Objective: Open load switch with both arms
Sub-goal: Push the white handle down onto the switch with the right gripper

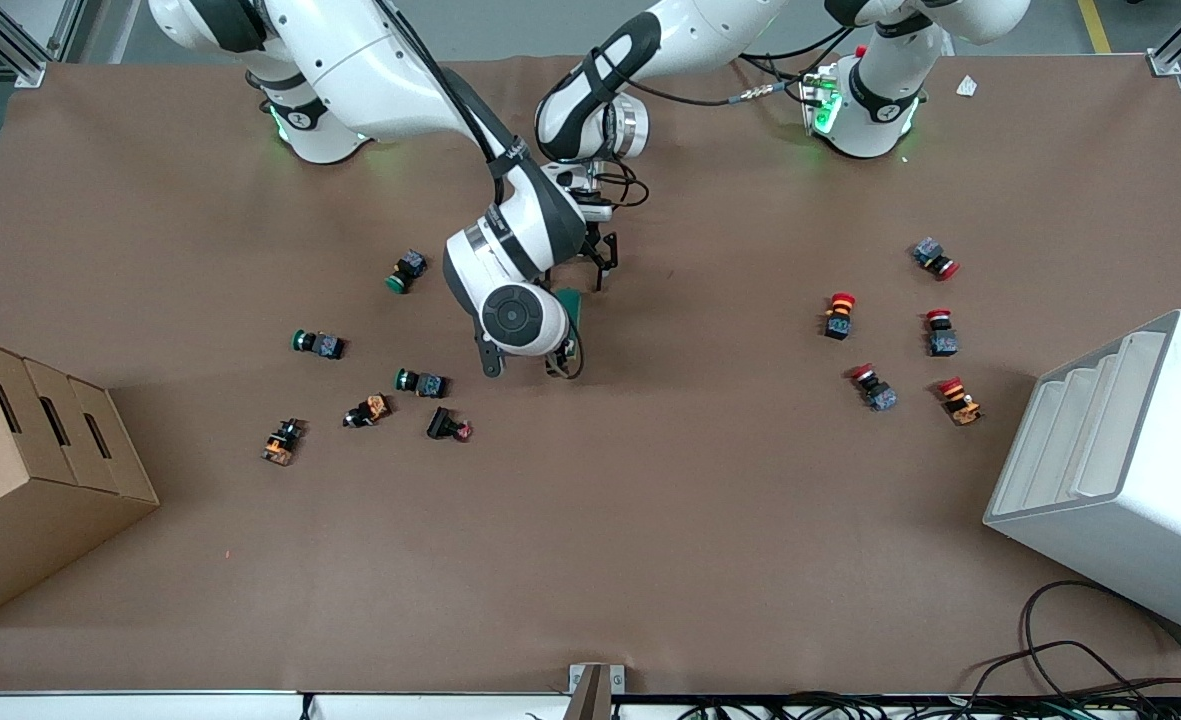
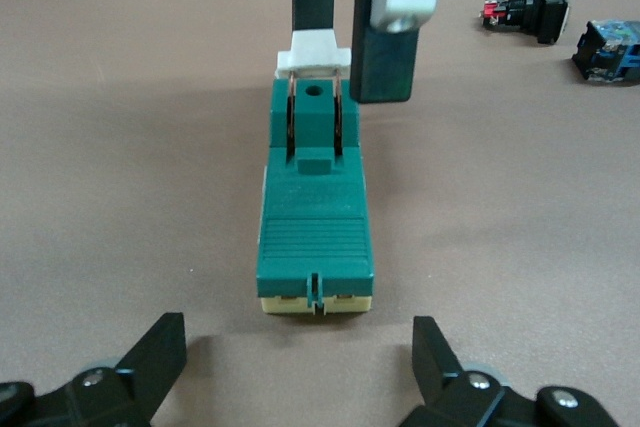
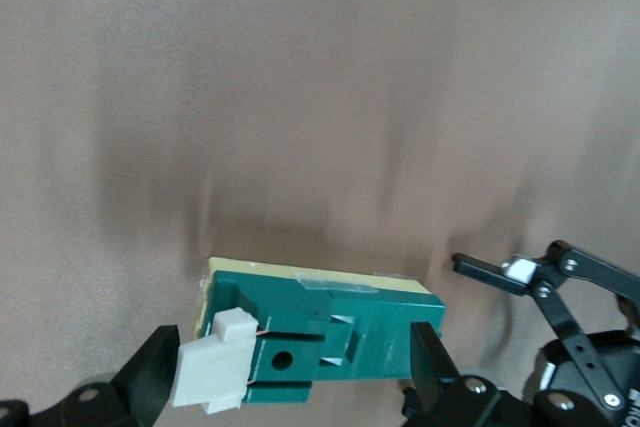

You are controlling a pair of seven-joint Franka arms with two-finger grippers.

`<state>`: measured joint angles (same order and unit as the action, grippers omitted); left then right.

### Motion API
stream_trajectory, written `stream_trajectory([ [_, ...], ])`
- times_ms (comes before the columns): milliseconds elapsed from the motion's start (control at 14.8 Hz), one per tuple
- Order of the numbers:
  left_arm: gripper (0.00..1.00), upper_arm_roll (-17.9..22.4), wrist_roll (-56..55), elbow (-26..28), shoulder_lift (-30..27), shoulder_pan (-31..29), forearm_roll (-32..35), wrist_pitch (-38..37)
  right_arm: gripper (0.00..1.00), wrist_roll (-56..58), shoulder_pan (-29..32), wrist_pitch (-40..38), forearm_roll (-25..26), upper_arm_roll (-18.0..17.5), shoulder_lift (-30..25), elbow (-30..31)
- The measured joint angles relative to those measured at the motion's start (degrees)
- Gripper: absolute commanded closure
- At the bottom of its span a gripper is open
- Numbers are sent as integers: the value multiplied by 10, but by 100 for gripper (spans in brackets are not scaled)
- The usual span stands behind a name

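Note:
The load switch point(image 1: 572, 308) is a dark green block on a cream base, lying flat mid-table and largely covered by the right arm's wrist. Its white lever point(image 2: 314, 51) sits at the end nearer the front camera. My right gripper point(image 3: 290, 372) hangs open over the switch point(image 3: 330, 337). One of its fingers point(image 2: 314, 2) stands at the lever and the other point(image 2: 384, 57) beside the body. My left gripper point(image 2: 297, 347) is open just off the switch's point(image 2: 314, 227) plain end, with bare table between its fingers. In the front view it point(image 1: 602, 272) is low over the table.
Green and orange push-buttons point(image 1: 420, 382) lie scattered toward the right arm's end, with a black one point(image 1: 448, 426) among them. Red ones point(image 1: 839, 314) lie toward the left arm's end. A cardboard box point(image 1: 40, 470) and a white rack point(image 1: 1120, 470) stand at the table's two ends.

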<state>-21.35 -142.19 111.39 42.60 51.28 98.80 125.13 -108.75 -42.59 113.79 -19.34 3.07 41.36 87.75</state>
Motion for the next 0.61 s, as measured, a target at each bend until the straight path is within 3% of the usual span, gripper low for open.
stream_trajectory([
  [338,0,-1,-21,-5,14,18,4,-56,0,0,-1,-47,-14,-2,0,-5],
  [609,0,-1,-22,-6,15,19,4,-59,0,0,-1,-81,-30,-1,0,-22],
])
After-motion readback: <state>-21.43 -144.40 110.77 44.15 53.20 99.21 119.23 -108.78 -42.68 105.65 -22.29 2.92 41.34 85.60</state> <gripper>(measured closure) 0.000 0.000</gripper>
